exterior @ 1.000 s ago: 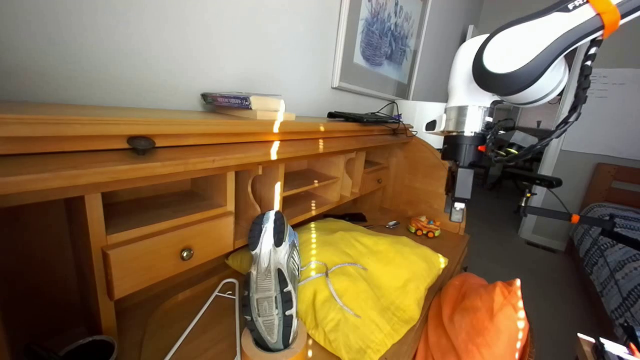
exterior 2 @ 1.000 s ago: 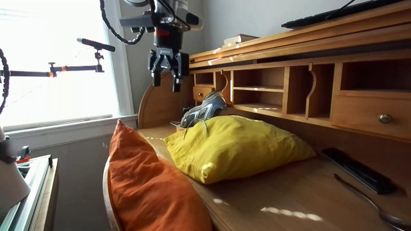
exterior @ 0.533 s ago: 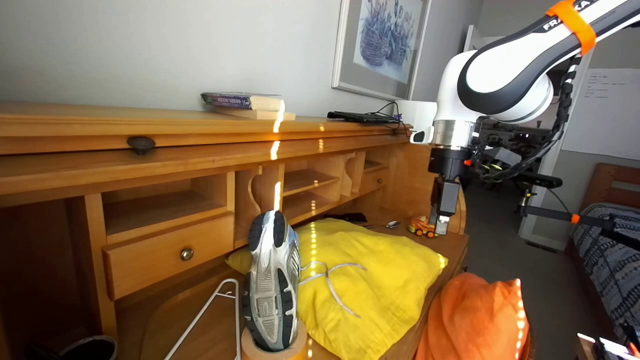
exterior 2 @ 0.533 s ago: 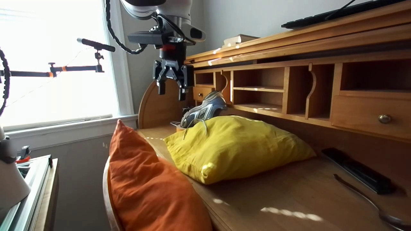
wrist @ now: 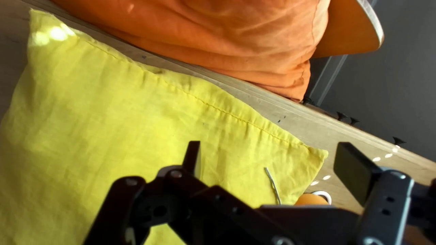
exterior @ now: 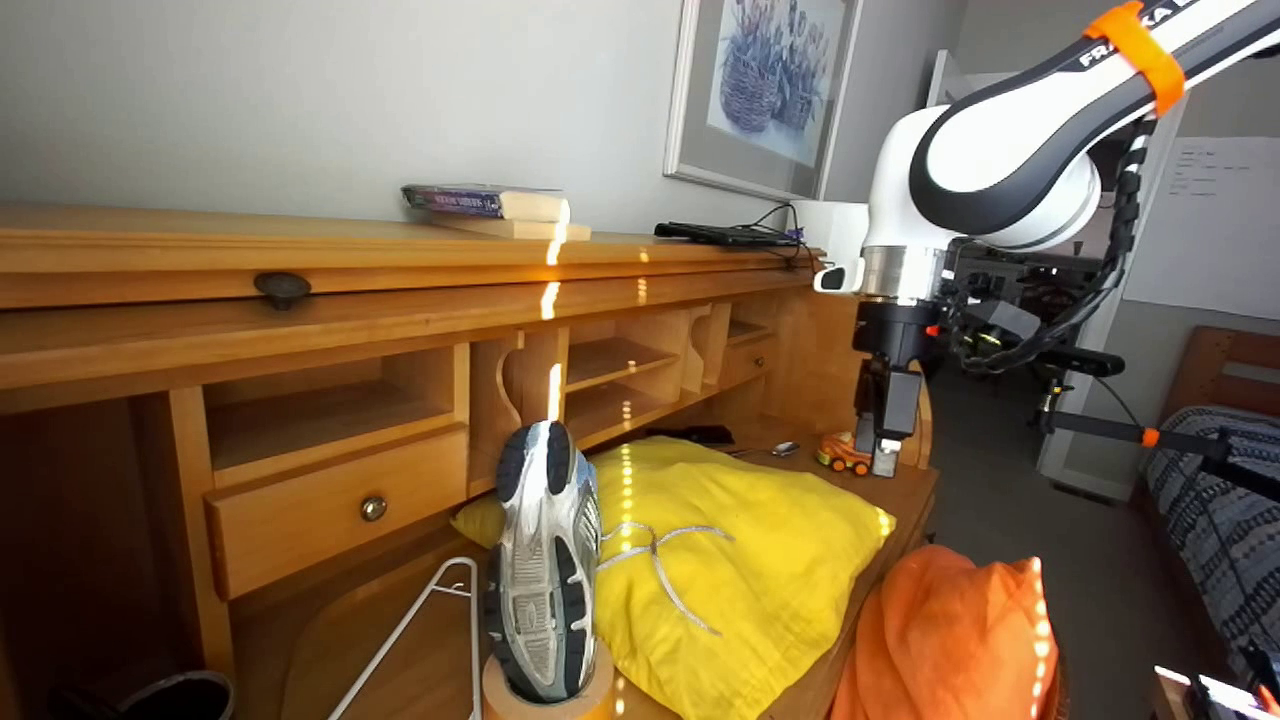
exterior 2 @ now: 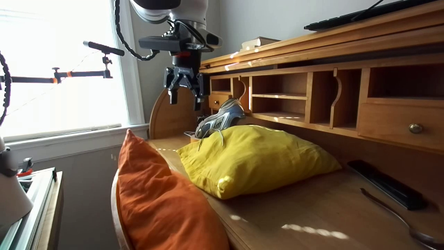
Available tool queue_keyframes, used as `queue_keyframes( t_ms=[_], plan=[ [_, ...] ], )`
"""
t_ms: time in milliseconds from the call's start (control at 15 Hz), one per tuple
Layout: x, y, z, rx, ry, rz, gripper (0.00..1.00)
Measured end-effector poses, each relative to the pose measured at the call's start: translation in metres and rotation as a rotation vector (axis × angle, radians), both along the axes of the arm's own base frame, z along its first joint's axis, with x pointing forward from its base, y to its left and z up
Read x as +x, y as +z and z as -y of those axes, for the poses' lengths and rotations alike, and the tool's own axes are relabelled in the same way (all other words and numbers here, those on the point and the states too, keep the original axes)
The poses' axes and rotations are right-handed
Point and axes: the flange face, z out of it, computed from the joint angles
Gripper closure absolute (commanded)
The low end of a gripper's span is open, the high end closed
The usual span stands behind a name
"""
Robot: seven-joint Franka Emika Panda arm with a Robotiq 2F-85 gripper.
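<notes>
Your pincer [exterior 2: 185,100] hangs above the yellow pillow [exterior 2: 256,161], jaws spread wide. Beside that pillow: a tilted sneaker [exterior 2: 223,118], and an orange pillow [exterior 2: 163,201] past the counter [exterior 2: 295,208] edge

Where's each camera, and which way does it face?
An exterior view: near the spoon, facing along the desk toward the window; arm, claw and apparently the base show.
An exterior view: by the shoe, facing toward the toy car; arm and claw show.
Wrist view: on the wrist, facing down at yellow pillow and orange pillow; claw fingers show.
Shared: both exterior views show shoe and yellow pillow from opposite ends.
</notes>
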Motion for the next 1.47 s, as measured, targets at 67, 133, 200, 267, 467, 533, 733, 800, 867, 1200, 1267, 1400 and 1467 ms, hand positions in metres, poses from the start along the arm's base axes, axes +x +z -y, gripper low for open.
queue_keyframes(
  t_ms=[67, 133, 200, 267, 467, 533, 733, 800, 867, 1200, 1267, 1400, 1467],
  plan=[
    [0.002, -0.006, -0.002, 0.002, 0.031, -0.003, 0.0],
    [0.004, -0.012, -0.004, 0.005, 0.063, -0.003, 0.0],
    [0.006, -0.02, -0.006, 0.01, 0.102, -0.006, 0.0],
    [0.008, -0.028, -0.008, 0.01, 0.142, -0.004, 0.0],
    [0.017, -0.047, -0.013, 0.01, 0.238, 0.026, 0.0],
    [0.02, -0.052, -0.016, 0.012, 0.258, 0.044, 0.0],
    [0.03, -0.065, -0.023, 0.014, 0.305, 0.12, 0.0],
    [0.033, -0.069, -0.025, 0.016, 0.315, 0.145, 0.0],
    [0.034, -0.073, -0.027, 0.018, 0.325, 0.171, 0.0],
    [0.042, -0.091, -0.034, 0.035, 0.36, 0.274, 0.0],
    [0.043, -0.094, -0.035, 0.043, 0.366, 0.283, 0.0],
    [0.045, -0.1, -0.036, 0.057, 0.379, 0.297, 0.0],
    [0.047, -0.103, -0.036, 0.061, 0.385, 0.304, 0.0]
  ],
)
